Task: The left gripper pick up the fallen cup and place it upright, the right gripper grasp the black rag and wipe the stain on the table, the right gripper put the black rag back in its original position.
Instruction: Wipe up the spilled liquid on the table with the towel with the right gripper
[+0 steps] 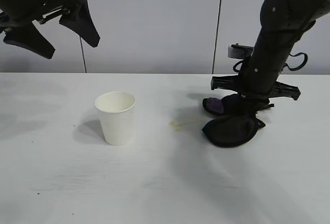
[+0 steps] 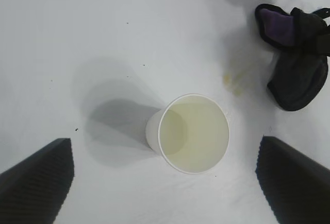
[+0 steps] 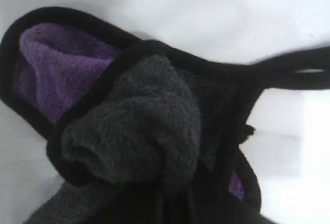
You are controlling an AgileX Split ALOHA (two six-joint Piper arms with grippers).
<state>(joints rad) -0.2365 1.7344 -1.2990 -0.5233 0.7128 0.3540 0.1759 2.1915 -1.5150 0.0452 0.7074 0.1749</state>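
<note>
The white paper cup (image 1: 115,117) stands upright on the table (image 1: 154,188), left of the middle; from above, the cup (image 2: 193,133) looks empty. My left gripper (image 1: 72,49) hangs high over the table's far left, open and holding nothing, its fingers (image 2: 36,183) wide apart above the cup. A faint brown-ochre stain (image 1: 178,125) lies between the cup and the black rag (image 1: 229,128). My right gripper (image 1: 242,108) reaches down into the rag and is shut on it. The rag (image 3: 139,131) bunches up with a purple patch (image 3: 56,69) showing, and its lower part rests on the table.
A pale panelled wall (image 1: 154,23) rises behind the table's far edge. The rag's thin black string (image 3: 294,74) trails off to one side. The stain (image 2: 232,82) lies just beside the rag (image 2: 296,54).
</note>
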